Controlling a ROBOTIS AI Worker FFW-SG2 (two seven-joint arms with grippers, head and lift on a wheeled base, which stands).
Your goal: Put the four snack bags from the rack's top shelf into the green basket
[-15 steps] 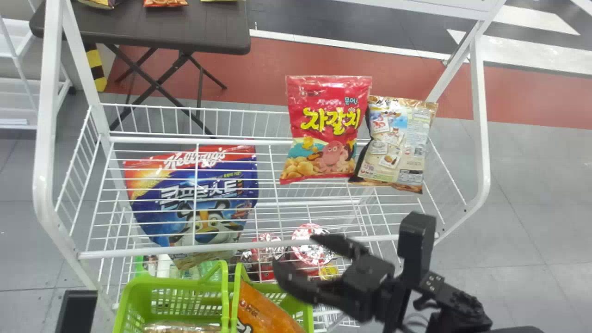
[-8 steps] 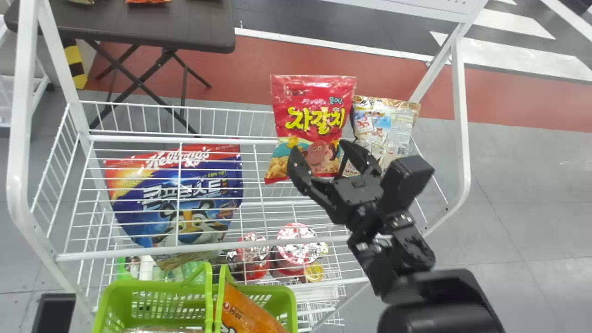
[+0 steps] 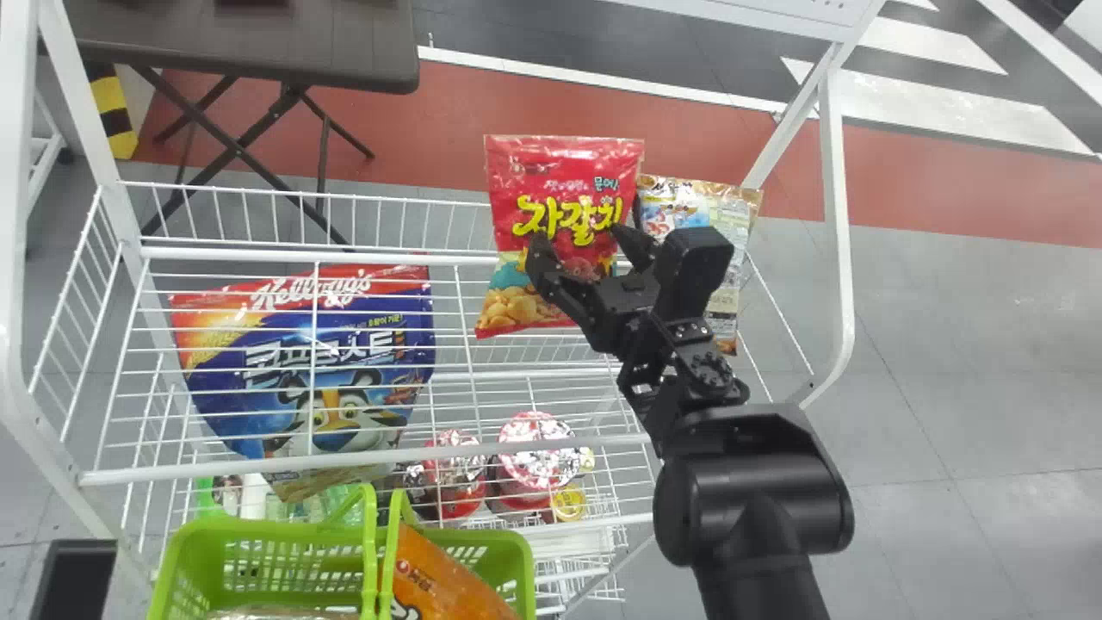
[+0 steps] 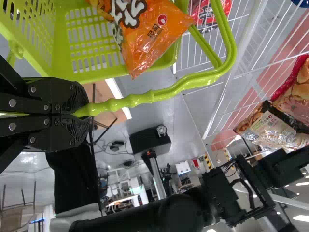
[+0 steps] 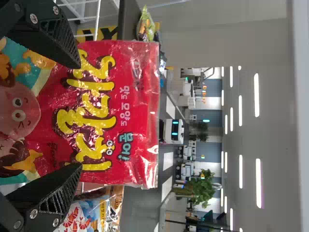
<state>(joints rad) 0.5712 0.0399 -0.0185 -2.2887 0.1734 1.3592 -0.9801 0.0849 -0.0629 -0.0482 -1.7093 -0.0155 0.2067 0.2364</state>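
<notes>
Higher up the red bag (image 3: 564, 194) than half a second ago, the right claw (image 3: 582, 243) has its fingers spread, arm rising from below and angling left; the right wrist view adds ribbed pads (image 5: 67, 41). Beside that bag is a tan bag (image 3: 739, 220), also on the white wire rack (image 3: 465, 258). The left wrist view shows the left claw (image 4: 79, 112) closed right by the glossy green basket's (image 4: 91, 72) beaded handle (image 4: 193, 81).

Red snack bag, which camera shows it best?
Right wrist view: the red snack bag is largest there. The head view has it partly behind the right claw; the left wrist view catches a piece.
</notes>
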